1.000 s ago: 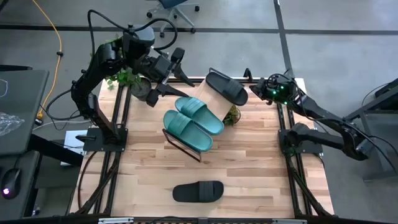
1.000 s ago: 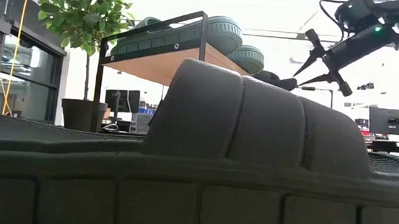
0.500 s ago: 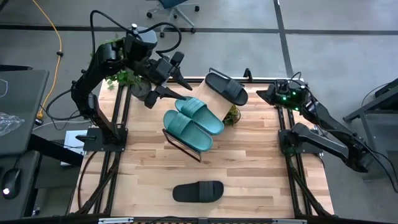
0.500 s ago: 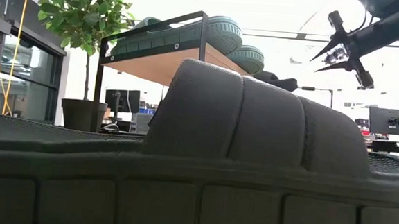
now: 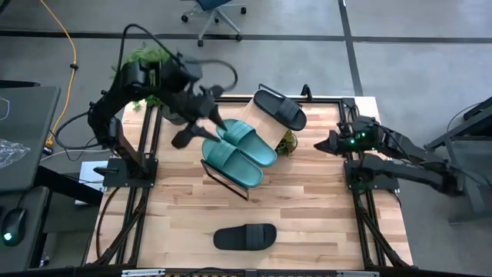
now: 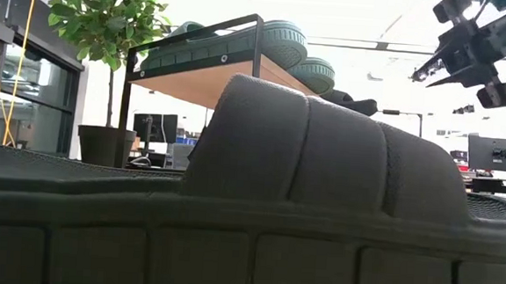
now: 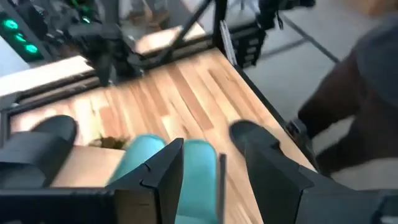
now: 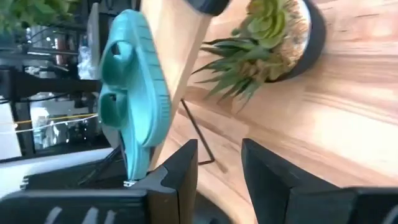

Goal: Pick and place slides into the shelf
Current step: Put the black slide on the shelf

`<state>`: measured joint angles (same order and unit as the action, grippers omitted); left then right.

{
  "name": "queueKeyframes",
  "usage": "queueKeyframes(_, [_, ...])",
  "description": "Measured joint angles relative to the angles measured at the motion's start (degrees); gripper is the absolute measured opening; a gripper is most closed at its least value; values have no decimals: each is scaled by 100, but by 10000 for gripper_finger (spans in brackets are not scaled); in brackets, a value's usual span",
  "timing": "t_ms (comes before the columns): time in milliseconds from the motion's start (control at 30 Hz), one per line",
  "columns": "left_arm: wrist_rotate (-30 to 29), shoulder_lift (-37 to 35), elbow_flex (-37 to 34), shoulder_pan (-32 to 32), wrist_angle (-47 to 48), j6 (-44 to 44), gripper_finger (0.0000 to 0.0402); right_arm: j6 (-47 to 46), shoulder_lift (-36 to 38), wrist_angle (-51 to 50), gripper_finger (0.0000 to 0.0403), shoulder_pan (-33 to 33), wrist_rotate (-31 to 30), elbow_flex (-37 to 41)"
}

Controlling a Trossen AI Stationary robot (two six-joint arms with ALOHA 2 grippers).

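Observation:
Two teal slides (image 5: 240, 142) (image 5: 231, 161) lie side by side on the slanted shelf (image 5: 257, 117). A black slide (image 5: 280, 109) rests on the shelf's far right end. The other black slide (image 5: 244, 236) lies flat on the table near the near edge and fills the low view (image 6: 302, 207). My left gripper (image 5: 198, 132) is open and hovers at the shelf's left side, just beside the teal slides (image 7: 143, 158). My right gripper (image 5: 327, 144) is open, off to the right of the shelf and raised (image 6: 456, 66), facing the teal slide (image 8: 134, 87).
A tall potted plant (image 5: 154, 58) stands at the table's far left corner (image 6: 102, 27). A small succulent in a dark pot (image 5: 286, 141) sits against the shelf's right side (image 8: 273, 37). Bare tabletop (image 5: 323, 208) lies between the shelf and the near black slide.
My right gripper has drawn back from the black slide on the shelf, first toward the table's right edge, then toward the near edge. My left gripper has come down from the table's far edge toward the teal slides. All the slides have stayed put.

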<state>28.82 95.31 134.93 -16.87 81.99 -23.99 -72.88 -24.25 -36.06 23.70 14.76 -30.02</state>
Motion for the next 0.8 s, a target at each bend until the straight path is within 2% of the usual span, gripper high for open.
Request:
queueKeyframes(100, [-233, 0, 0, 331, 89, 27, 161, -343, -36, 246, 115, -789, -683, 0])
queueKeyframes(267, [-906, 0, 0, 832, 86, 340, 161, -827, -389, 775, 115, -2095, -1458, 0])
queueKeyframes(400, [-1241, -3, 0, 1061, 325, 486, 161, -1158, -1007, 1064, 115, -3139, -2113, 0])
queueKeyframes(567, [-1462, -103, 0, 1056, 404, 629, 161, -1858, -1948, 1423, 115, -4355, -2755, 0])
queueKeyframes(800, [-1584, -261, 0, 1052, 363, 574, 161, -3012, -3400, 2873, 115, -5749, -4281, 1])
